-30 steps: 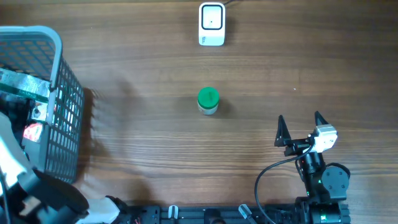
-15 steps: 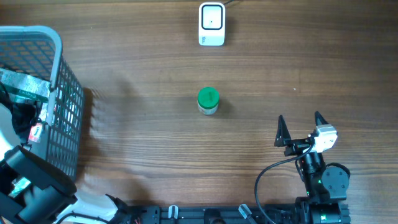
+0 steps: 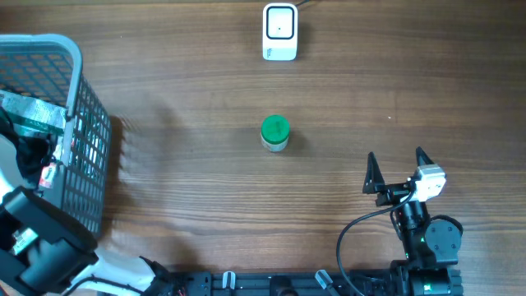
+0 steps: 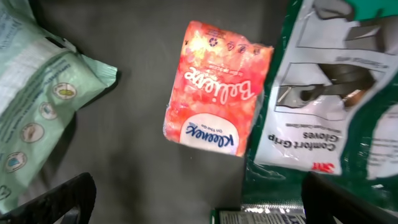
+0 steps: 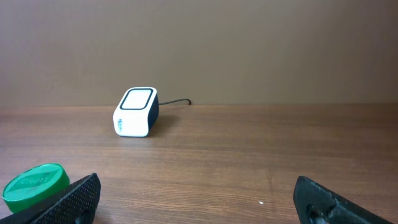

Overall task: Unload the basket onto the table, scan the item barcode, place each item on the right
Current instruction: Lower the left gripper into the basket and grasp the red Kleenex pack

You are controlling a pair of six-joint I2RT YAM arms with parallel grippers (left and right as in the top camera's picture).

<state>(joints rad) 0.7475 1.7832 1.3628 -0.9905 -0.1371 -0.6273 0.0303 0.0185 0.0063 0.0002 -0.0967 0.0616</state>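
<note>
Picking is the step in hand: the left gripper (image 4: pixel 199 202) hangs wide open over the basket (image 3: pixel 78 99), above the tissue pack (image 4: pixel 214 87) on its floor. Next it must descend, clamp the pack and carry it to the scanner (image 3: pixel 279 31). The right gripper (image 3: pixel 396 156) waits released.

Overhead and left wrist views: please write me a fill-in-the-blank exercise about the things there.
The jar in the middle of the table has a ___ lid. The scanner stands beyond the jar; the plastic basket stands at the table's ___ end. In the left wrist view, the packet beside the orange tissue pack reads Comfort Grip ___.
Missing words: green; left; Gloves.
</note>
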